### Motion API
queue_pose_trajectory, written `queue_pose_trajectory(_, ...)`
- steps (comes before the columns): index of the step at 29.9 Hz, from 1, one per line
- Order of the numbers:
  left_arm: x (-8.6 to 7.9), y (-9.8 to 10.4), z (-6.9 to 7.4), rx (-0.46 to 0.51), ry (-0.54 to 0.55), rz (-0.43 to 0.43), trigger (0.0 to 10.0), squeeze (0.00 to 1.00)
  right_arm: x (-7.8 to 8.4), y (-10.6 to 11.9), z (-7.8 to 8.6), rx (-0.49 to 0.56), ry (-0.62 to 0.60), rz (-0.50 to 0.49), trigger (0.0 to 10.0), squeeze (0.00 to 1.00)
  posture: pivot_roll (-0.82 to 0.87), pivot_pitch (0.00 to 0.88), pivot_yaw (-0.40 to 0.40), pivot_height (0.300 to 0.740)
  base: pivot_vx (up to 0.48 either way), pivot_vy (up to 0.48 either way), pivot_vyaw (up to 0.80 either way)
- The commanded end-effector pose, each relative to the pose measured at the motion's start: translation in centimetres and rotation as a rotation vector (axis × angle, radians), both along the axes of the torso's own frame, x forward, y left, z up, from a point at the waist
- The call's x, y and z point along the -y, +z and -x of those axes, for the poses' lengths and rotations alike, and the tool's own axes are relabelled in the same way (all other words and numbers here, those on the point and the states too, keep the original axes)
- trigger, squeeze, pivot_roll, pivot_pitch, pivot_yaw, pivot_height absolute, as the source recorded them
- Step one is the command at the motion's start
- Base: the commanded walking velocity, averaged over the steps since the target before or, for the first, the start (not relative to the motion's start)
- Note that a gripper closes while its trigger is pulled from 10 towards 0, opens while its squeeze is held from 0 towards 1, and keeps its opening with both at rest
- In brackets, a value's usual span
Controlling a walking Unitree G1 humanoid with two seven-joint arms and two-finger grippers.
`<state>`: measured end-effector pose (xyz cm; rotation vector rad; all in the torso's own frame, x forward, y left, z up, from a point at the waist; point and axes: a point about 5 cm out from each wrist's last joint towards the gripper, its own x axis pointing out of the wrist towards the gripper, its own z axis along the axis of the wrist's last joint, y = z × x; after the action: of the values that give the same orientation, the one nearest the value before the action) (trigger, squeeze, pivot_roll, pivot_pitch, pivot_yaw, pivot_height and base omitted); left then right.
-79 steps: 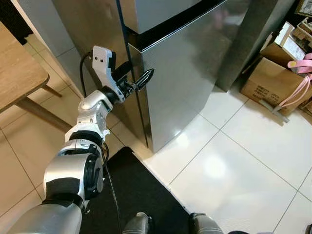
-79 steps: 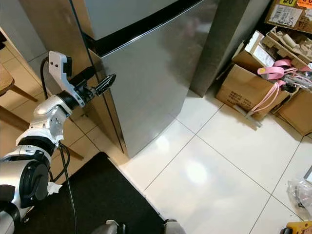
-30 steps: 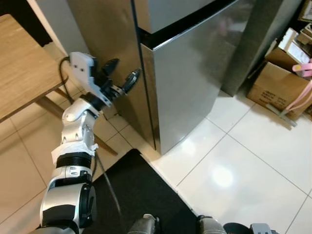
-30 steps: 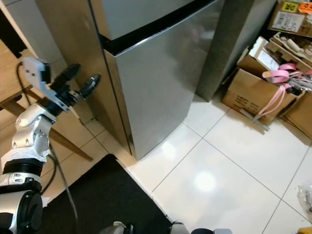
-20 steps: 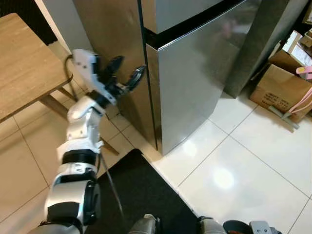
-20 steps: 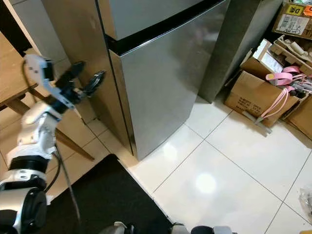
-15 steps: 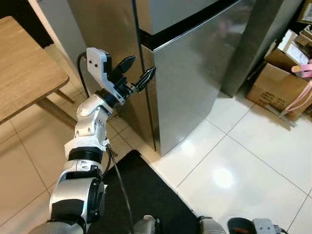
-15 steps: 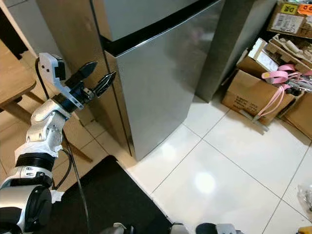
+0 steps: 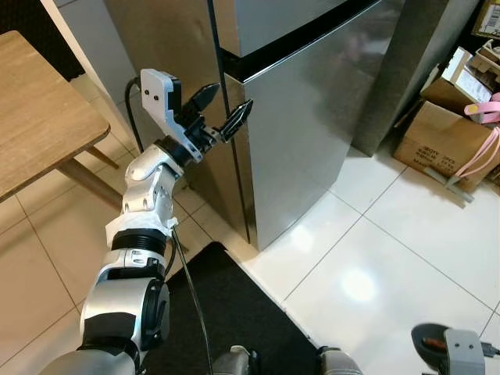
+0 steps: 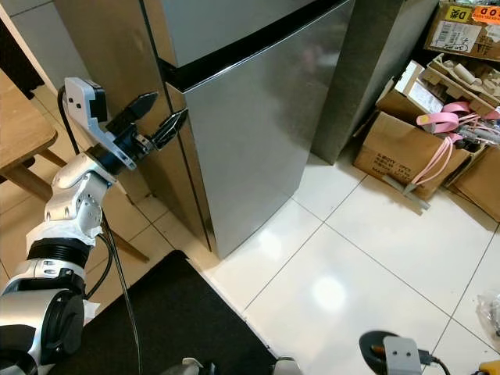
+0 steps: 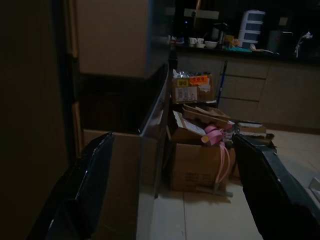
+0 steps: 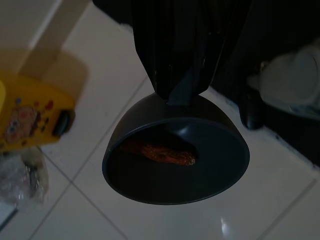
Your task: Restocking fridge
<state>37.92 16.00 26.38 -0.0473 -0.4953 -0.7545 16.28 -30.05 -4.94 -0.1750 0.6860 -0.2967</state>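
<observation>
The stainless-steel fridge (image 9: 312,133) stands ahead with both doors shut and a black gap between the upper and lower door. My left gripper (image 9: 221,109) is open at the left edge of the lower door, near its top corner, one finger on either side of the edge. In the left wrist view the door edge (image 11: 152,150) runs between the two spread fingers (image 11: 95,175). My right gripper (image 12: 180,85) is shut on the rim of a dark bowl (image 12: 175,160) holding an orange-brown piece of food (image 12: 157,152). That bowl (image 9: 437,342) sits low at my right.
A wooden table (image 9: 39,117) stands to the left, close to my left arm. A black mat (image 9: 226,312) lies at my feet on glossy white tiles. Cardboard boxes (image 9: 437,141) with pink straps sit right of the fridge. A yellow object (image 12: 30,115) lies on the floor.
The left gripper swung away from the fridge, opened wider, then came back to the lower door's left edge. The right gripper with the bowl has risen into view at bottom right.
</observation>
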Motion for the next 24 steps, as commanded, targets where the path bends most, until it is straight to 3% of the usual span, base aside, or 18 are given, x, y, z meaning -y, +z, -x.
queue_pose_trajectory(1, -0.3, -0.2, -0.1, -0.002, 0.01, 0.001, 10.0, 0.0, -0.1, -0.3, 0.8, -0.005, -0.019, -0.016, 10.0, 0.0, -0.15, 0.237, 0.068, 0.74, 0.0, 0.0, 0.0)
queue_pose_trajectory(2, -0.4, -0.6, -0.4, -0.03, 0.029, -0.011, 10.0, 0.0, -0.4, 0.3, -0.6, 0.054, 0.002, -0.024, 10.0, 0.0, -0.16, 0.252, 0.075, 0.74, 0.0, 0.0, 0.0)
queue_pose_trajectory(5, -0.5, -1.1, -0.6, -0.058, 0.045, -0.025, 10.0, 0.0, -0.7, 1.0, -1.9, 0.117, 0.027, -0.033, 10.0, 0.0, -0.16, 0.264, 0.078, 0.74, 0.0, 0.0, 0.0)
queue_pose_trajectory(6, -0.6, -1.7, -1.0, -0.093, 0.06, -0.039, 10.0, 0.0, -1.0, 2.2, -3.5, 0.2, 0.064, -0.031, 10.0, 0.0, -0.17, 0.282, 0.082, 0.74, 0.0, 0.0, 0.0)
queue_pose_trajectory(7, -0.6, -1.7, -1.0, -0.093, 0.06, -0.039, 10.0, 0.0, -1.0, 2.2, -3.5, 0.2, 0.064, -0.031, 10.0, 0.0, -0.17, 0.282, 0.082, 0.74, 0.0, 0.0, 0.0)
queue_pose_trajectory(10, -0.6, -2.2, -1.5, -0.141, 0.09, -0.069, 10.0, 0.0, -1.5, 4.4, -5.8, 0.337, 0.124, -0.015, 10.0, 0.0, -0.18, 0.32, 0.088, 0.74, 0.0, 0.0, 0.0)
queue_pose_trajectory(12, -0.6, -2.2, -1.5, -0.141, 0.09, -0.069, 10.0, 0.0, -1.5, 4.4, -5.8, 0.337, 0.124, -0.015, 10.0, 0.0, -0.18, 0.32, 0.088, 0.74, 0.0, 0.0, 0.0)
queue_pose_trajectory(16, -1.1, -1.9, -2.1, -0.172, 0.155, -0.085, 10.0, 0.0, -2.4, 7.6, -7.9, 0.513, 0.22, 0.004, 10.0, 0.0, -0.2, 0.372, 0.091, 0.74, 0.0, 0.0, 0.0)
queue_pose_trajectory(20, -1.3, -1.5, -2.5, -0.181, 0.192, -0.086, 10.0, 0.0, -2.9, 9.7, -8.7, 0.603, 0.27, 0.018, 10.0, 0.0, -0.22, 0.391, 0.089, 0.74, 0.0, 0.0, 0.0)
queue_pose_trajectory(24, -1.2, -1.1, -2.6, -0.177, 0.204, -0.089, 10.0, 0.0, -2.9, 10.7, -8.9, 0.637, 0.287, 0.025, 10.0, 0.0, -0.23, 0.399, 0.088, 0.74, 0.0, 0.0, 0.0)
